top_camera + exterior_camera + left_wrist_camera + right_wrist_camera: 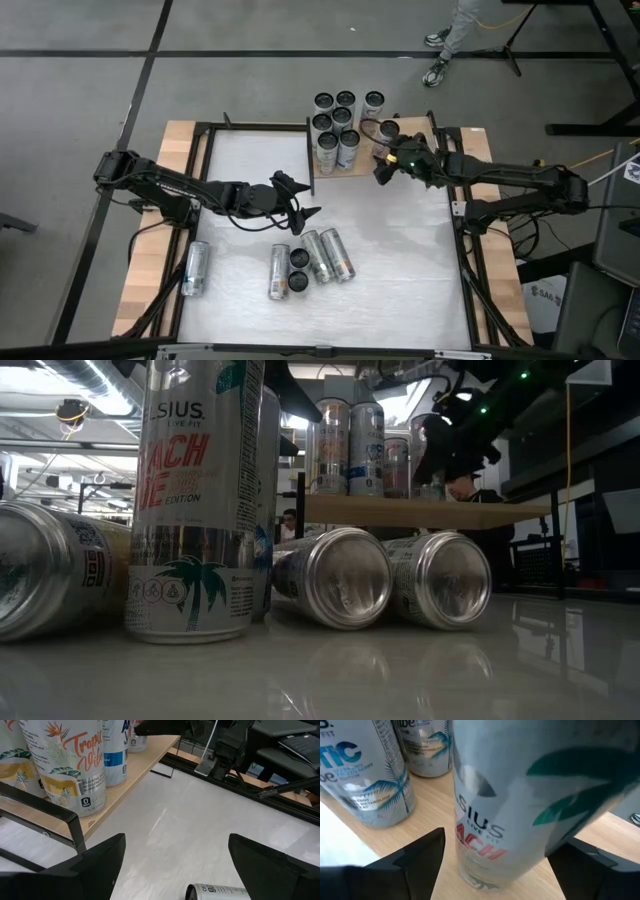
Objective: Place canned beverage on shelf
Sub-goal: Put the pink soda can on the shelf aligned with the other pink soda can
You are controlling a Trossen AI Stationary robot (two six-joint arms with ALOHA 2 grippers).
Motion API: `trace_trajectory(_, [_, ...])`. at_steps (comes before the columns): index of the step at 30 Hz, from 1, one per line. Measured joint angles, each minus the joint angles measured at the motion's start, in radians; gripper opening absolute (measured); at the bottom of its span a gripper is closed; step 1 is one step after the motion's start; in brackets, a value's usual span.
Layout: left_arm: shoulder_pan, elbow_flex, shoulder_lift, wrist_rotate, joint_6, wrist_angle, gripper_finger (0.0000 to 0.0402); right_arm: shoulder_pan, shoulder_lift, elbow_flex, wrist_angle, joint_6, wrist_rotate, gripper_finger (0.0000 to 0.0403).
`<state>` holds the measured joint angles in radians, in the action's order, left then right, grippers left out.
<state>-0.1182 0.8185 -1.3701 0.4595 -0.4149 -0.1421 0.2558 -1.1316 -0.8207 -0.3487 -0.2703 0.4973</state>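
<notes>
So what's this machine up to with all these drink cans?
It is stocking a small wooden shelf with canned drinks. The right gripper is at the shelf's right end with a silver can standing upright on the board between its fingers. Several cans already stand there. The left gripper hovers open and empty over the white table, above more cans, most lying on their sides.

the low pale wood-grain shelf board on black metal posts [352, 165] stands at the table's far edge, carrying several upright silver cans. a tall silver beverage can with red lettering [495, 820] stands upright on its right end, between the right gripper's fingers [415, 857].
</notes>
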Motion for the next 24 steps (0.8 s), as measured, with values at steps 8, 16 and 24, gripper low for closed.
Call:
trace_trajectory(8, [0.000, 0.000, 0.000, 0.000, 0.000, 0.000, 0.0349, 0.000, -0.054, 0.000, 0.098, 0.018, 0.002, 0.0324])
trace_trajectory(16, [0.000, 0.000, 0.000, 0.000, 0.000, 0.000, 0.0349, 0.000, -0.111, 0.000, 0.183, 0.071, 0.019, 0.0324])
trace_trajectory(24, [0.000, 0.000, 0.000, 0.000, 0.000, 0.000, 0.0349, 0.000, -0.110, 0.000, 0.213, 0.097, 0.026, 0.0324])
